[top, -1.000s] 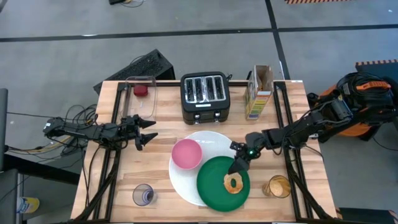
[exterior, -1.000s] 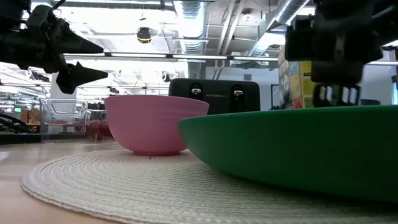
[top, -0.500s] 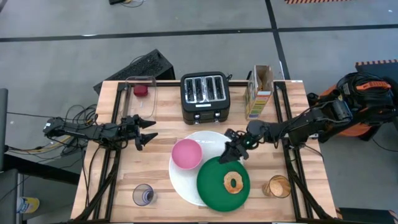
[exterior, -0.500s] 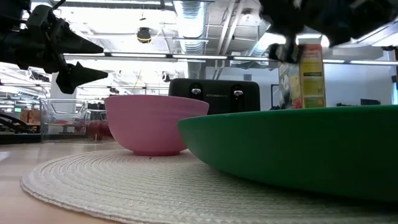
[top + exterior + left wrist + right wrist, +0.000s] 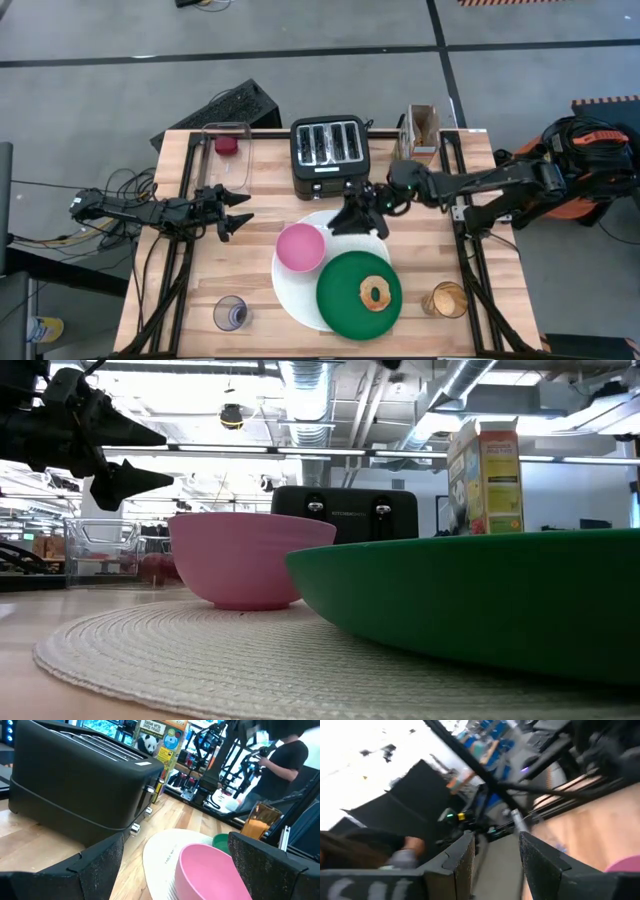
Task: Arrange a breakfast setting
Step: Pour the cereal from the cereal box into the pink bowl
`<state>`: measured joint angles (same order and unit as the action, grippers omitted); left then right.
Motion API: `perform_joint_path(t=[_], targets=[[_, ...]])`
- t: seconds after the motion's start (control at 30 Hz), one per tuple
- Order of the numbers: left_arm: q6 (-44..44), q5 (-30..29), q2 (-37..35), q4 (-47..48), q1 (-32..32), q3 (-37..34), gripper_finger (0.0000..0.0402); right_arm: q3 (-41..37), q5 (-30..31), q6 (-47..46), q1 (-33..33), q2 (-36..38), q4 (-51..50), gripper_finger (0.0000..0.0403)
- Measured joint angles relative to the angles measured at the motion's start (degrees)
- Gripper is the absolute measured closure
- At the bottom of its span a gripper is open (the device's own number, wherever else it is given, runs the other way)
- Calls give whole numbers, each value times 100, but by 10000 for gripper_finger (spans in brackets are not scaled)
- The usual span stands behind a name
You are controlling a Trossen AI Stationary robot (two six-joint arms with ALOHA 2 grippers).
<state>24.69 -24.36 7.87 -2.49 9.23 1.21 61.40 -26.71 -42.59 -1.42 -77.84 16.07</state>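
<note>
The right gripper [image 5: 358, 218] sits just right of frame centre in the high view, above the upper edge of the large white placemat [image 5: 292, 290] and directly below the black toaster [image 5: 329, 155]. Its fingers stand partly apart with nothing between them: released, holding nothing.

The bagel ring [image 5: 376, 294] lies flat on the dark-green plate [image 5: 340, 300], down and slightly right of this gripper. The pink bowl [image 5: 300, 248] rests on the white placemat, down and to the left, and is the nearer of the two.

The left gripper [image 5: 236, 212] waits at centre-left over bare worktop [image 5: 200, 280], wide open and empty. The bowl lies to its right and a little lower.

Judgement: of remaining items, the red food piece [image 5: 228, 145] in the clear container [image 5: 243, 172], upper left, lies nearer the left arm; the right arm is well apart from it.
</note>
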Motion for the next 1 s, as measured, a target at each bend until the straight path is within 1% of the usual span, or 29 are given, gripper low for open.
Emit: perform_joint_path(t=[0.1,0.23,0.33,0.43,0.53,0.7,0.87,1.0], targets=[[0,0,0,-1,0,0,58,812,540,690,8,0,-1292,228],[0,0,-1,1,0,0,58,1789,1603,1383,-13,0,-2904,228],[0,0,0,1,0,0,58,2284,2732,1551,-113,2,-3904,228],[0,0,1,1,0,0,58,2574,4014,1532,-238,0,-4705,228],[0,0,1,0,0,0,58,2635,5103,1220,-430,2,-5195,228],[0,0,0,1,0,0,58,2633,6365,156,-776,-14,-6167,228],[0,0,1,1,0,0,58,2462,7320,-1339,-1115,-24,-7160,228],[0,1,0,0,0,0,58,2195,7641,-2645,-1280,-26,-7853,228]])
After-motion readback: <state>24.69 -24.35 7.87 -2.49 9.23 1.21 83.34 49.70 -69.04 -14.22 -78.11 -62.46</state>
